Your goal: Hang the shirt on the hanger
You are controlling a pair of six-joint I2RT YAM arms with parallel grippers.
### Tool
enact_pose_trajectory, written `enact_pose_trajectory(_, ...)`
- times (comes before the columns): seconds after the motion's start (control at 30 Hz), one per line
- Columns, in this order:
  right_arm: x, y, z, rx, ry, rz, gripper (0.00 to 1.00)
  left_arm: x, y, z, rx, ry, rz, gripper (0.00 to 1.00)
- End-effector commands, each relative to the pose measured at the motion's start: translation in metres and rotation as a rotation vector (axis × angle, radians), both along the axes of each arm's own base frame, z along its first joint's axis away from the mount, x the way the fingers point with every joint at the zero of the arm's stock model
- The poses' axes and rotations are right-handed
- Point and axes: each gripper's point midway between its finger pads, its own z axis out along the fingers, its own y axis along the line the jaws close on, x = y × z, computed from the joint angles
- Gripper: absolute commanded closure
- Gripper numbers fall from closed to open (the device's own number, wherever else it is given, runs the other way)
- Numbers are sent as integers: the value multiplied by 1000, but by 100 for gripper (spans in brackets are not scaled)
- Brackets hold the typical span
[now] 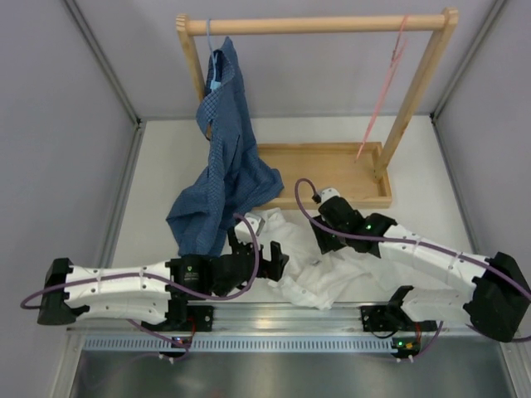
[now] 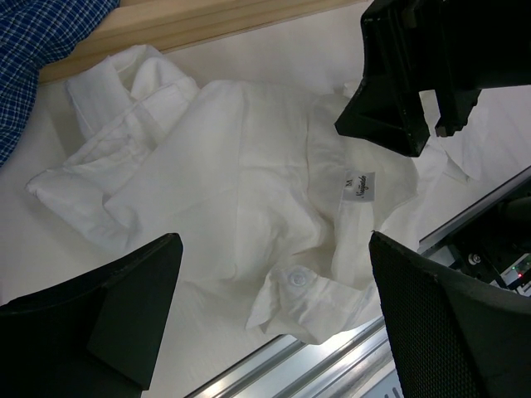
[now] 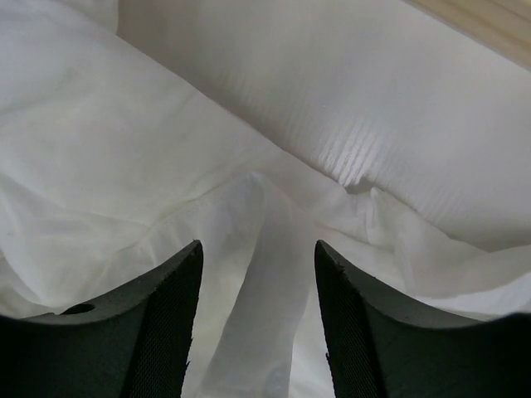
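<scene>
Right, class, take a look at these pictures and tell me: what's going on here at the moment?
Two robot arms are working over a crumpled white shirt lying near the front edge of the table. The right gripper is low on it, fingers open astride a raised fold. The left gripper hovers open above the cloth. The pink hanger hangs bare on the wooden rack, so the white shirt isn't hung yet.

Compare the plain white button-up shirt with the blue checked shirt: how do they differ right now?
The plain white button-up shirt lies crumpled on the table. The blue checked shirt hangs from a light blue hanger on the wooden rail, with only its lower end spilling onto the table. The right gripper has its fingers astride a fold of the white shirt; none hold the blue one. Both touch the table.
</scene>
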Motion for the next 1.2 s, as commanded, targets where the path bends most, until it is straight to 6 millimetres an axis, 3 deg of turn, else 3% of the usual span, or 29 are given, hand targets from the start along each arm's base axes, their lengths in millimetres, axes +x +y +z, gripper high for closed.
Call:
enact_pose_trajectory(0.0,-2,6,-13,0,45,32,46,0,6,-3,-9,13,13,2)
enact_pose_trajectory(0.1,-4,5,-20,-12,64,21,46,-1,8,-7,-3,18,16,2)
enact_pose_trajectory(0.2,-1,2,-22,-30,58,-1,53,-1,9,-9,3,19,16,2)
enact_pose_trajectory(0.3,2,1,-20,-44,49,-7,67,-1,8,-10,10,21,14,2)
enact_pose_trajectory(0.43,6,0,-10,-66,37,2,100,0,7,-9,23,19,14,2)
enact_pose_trajectory(0.5,9,0,3,-47,1,0,100,0,6,-7,28,14,16,2)
enact_pose_trajectory(0.63,12,22,58,111,-139,82,100,3,3,4,34,-15,2,2)
enact_pose_trajectory(0.77,6,40,140,367,-346,197,100,10,-1,24,84,-85,-14,2)
enact_pose_trajectory(0.93,-10,27,215,538,-583,258,100,23,-7,71,90,-219,-24,2)
enact_pose_trajectory(0.97,-16,19,231,568,-637,265,100,27,-11,89,78,-271,-40,2)
enact_pose_trajectory(1.07,-29,5,256,605,-714,282,100,21,-32,117,8,-348,-181,2)
enact_pose_trajectory(1.17,-44,-4,271,642,-764,323,100,3,-57,127,-59,-421,-363,2)
